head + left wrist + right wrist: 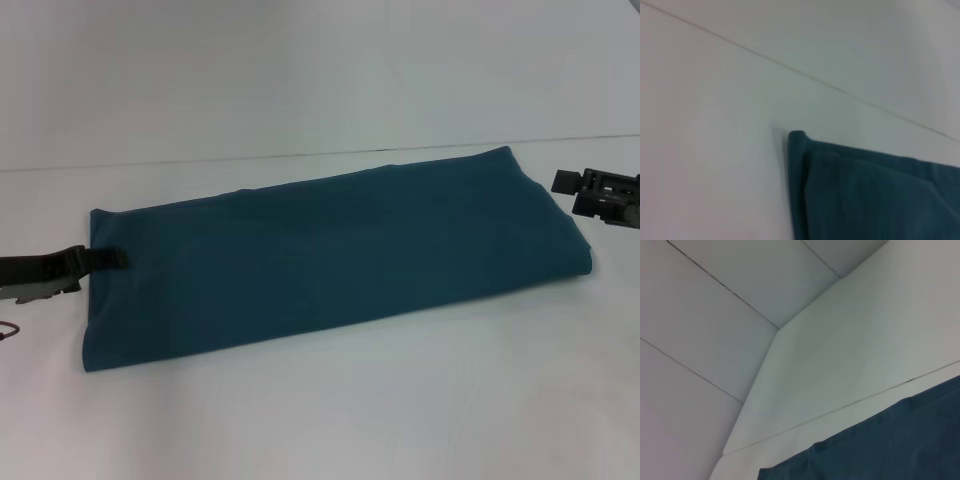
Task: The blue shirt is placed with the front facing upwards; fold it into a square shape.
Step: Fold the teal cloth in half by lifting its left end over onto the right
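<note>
We see the blue shirt (330,255) folded long at centre frame, left gripper (100,260) open over its left edge; right gripper (590,192), grip indiscernible, upper right.

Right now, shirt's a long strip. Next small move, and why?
Probably lift the blue shirt's left end with the left pincer and carry it toward the right end. The shirt lies as a long band, not yet square, on the white table; the left pincer's tip already sits over that edge, while the right pincer hangs just off the far-right corner.
</note>
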